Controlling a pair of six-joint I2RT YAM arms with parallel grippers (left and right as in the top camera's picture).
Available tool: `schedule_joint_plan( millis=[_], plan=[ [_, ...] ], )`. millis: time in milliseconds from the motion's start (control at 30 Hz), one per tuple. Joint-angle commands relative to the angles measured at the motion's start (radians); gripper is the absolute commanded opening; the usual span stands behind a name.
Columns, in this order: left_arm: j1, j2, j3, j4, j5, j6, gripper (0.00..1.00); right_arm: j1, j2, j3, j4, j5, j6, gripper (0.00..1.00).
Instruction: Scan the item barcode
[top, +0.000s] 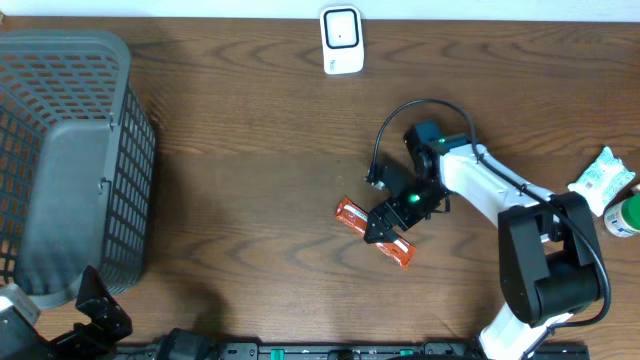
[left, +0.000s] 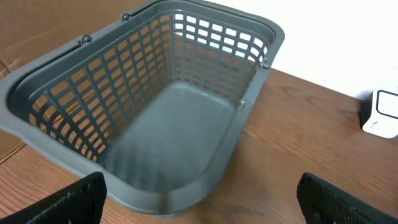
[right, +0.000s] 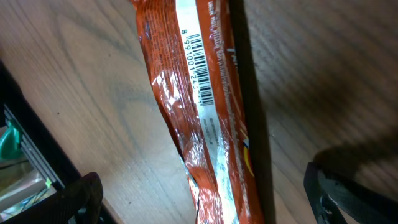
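Note:
The item is an orange snack wrapper (top: 351, 214) lying flat on the wooden table, right of centre. Its barcode (right: 197, 60) faces up on a white strip in the right wrist view. My right gripper (top: 386, 226) hangs over the wrapper's middle, open. The wrapper (right: 214, 124) lies between its wide-apart fingers (right: 81, 195), and neither one touches it. The white scanner (top: 341, 40) stands at the table's far edge. My left gripper (top: 100, 308) is at the front left corner, open and holding nothing, looking at the basket (left: 186, 118).
A large grey mesh basket (top: 70, 160) fills the left side of the table. A white packet (top: 603, 178) and a green-capped bottle (top: 622, 215) sit at the right edge. A black cable (top: 400, 115) loops behind the right arm.

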Motion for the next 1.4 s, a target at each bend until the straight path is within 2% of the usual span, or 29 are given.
schedule_joint_plan(
  millis=[0, 100, 167, 200, 233, 367, 533, 600, 700, 767, 800, 867, 900, 967, 1033, 1067, 1167, 1367],
  plan=[
    [0.001, 0.001, 0.006, 0.000, -0.006, 0.009, 0.98, 0.031, 0.024, -0.044, 0.018, -0.028, 0.030, 0.99],
    [0.001, 0.001, 0.006, 0.000, -0.006, 0.009, 0.98, 0.053, 0.052, -0.084, 0.042, -0.031, 0.075, 0.97],
    [0.001, 0.001, 0.006, 0.000, -0.006, 0.009, 0.98, 0.071, 0.068, -0.097, 0.040, -0.034, 0.090, 0.81],
    [0.001, 0.001, 0.006, 0.000, -0.006, 0.009, 0.98, 0.080, 0.072, -0.105, 0.040, -0.034, 0.094, 0.67],
    [0.001, 0.001, 0.006, 0.000, -0.006, 0.009, 0.98, 0.085, 0.074, -0.112, 0.041, -0.034, 0.097, 0.57],
    [0.001, 0.001, 0.006, 0.000, -0.006, 0.009, 0.98, 0.090, 0.074, -0.138, 0.038, -0.029, 0.097, 0.24],
    [0.001, 0.001, 0.006, 0.000, -0.006, 0.009, 0.98, 0.084, 0.074, -0.146, 0.060, -0.051, 0.104, 0.02],
    [0.001, 0.001, 0.006, 0.000, -0.006, 0.009, 0.98, 0.084, 0.074, -0.146, 0.087, -0.061, 0.134, 0.04],
    [0.001, 0.001, 0.006, 0.000, -0.006, 0.009, 0.98, 0.083, 0.074, -0.144, 0.130, -0.050, 0.218, 0.13],
    [0.001, 0.001, 0.006, 0.000, -0.006, 0.009, 0.98, 0.083, 0.074, -0.132, 0.154, -0.011, 0.298, 0.24],
    [0.001, 0.001, 0.006, 0.000, -0.006, 0.009, 0.98, 0.083, 0.074, -0.123, 0.158, 0.005, 0.323, 0.24],
    [0.001, 0.001, 0.006, 0.000, -0.006, 0.009, 0.98, 0.083, 0.074, -0.093, 0.155, 0.072, 0.375, 0.15],
    [0.001, 0.001, 0.006, 0.000, -0.006, 0.009, 0.98, 0.083, 0.074, -0.075, 0.153, 0.142, 0.424, 0.10],
    [0.001, 0.001, 0.006, 0.000, -0.006, 0.009, 0.98, 0.082, 0.074, -0.047, 0.146, 0.287, 0.523, 0.07],
    [0.001, 0.001, 0.006, 0.000, -0.006, 0.009, 0.98, 0.076, 0.074, -0.024, 0.117, 0.421, 0.587, 0.08],
    [0.001, 0.001, 0.006, 0.000, -0.006, 0.009, 0.98, 0.074, 0.074, -0.021, 0.111, 0.454, 0.602, 0.14],
    [0.001, 0.001, 0.006, 0.000, -0.006, 0.009, 0.98, 0.068, 0.074, -0.021, 0.133, 0.437, 0.594, 0.27],
    [0.001, 0.001, 0.006, 0.000, -0.006, 0.009, 0.98, 0.086, 0.078, -0.021, 0.250, 0.222, 0.551, 0.39]
  ],
)
